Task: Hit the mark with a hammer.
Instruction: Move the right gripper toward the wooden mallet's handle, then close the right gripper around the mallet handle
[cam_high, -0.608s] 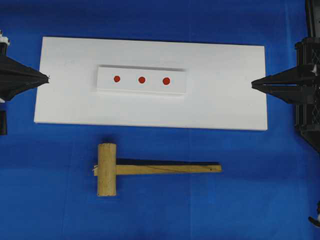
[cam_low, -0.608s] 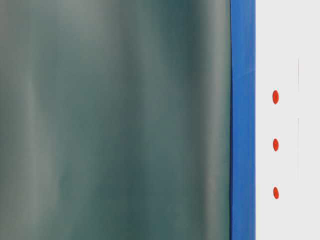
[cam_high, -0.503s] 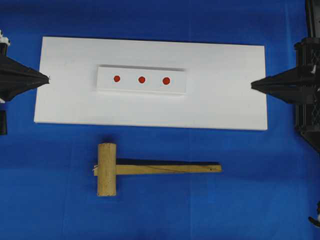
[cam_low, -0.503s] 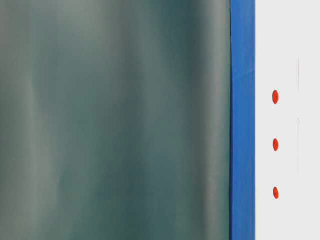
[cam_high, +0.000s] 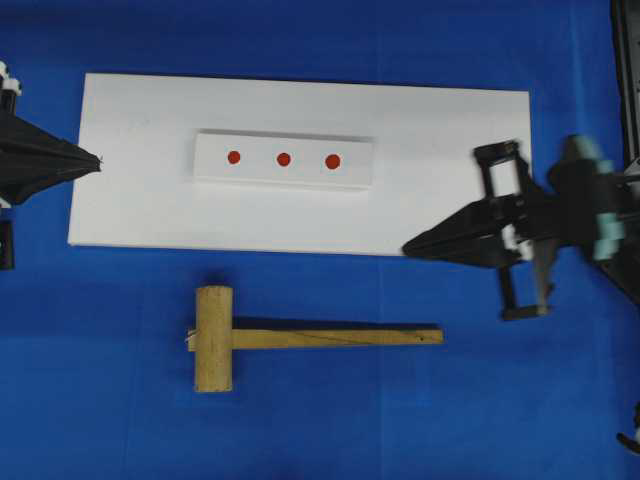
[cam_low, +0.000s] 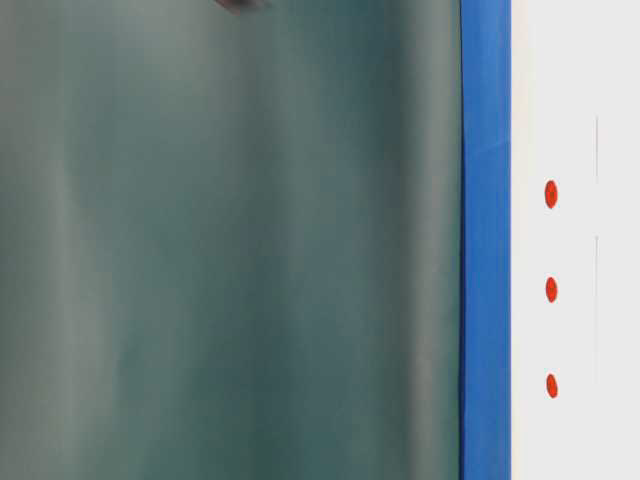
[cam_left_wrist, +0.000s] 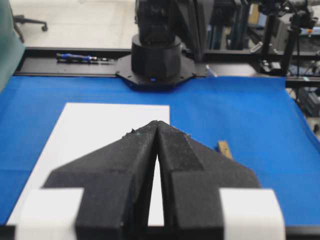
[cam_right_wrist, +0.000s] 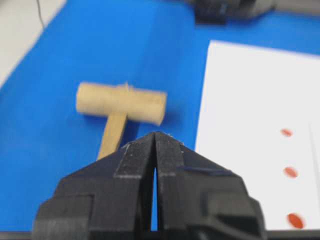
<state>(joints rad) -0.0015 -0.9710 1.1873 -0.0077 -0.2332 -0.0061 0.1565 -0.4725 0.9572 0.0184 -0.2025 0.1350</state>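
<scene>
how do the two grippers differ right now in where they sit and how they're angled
The left gripper sits at the white board's left edge, pointing straight across it. The right gripper reaches further in, its tip over the board's lower right corner, angled toward the hammer. More of the right arm's wrist shows in the overhead view; only the left's black fingers show. Both are shut and hold nothing.

Bright, even light — soft shadows; table-level view mostly blurred grey-green, right wrist view soft.
</scene>
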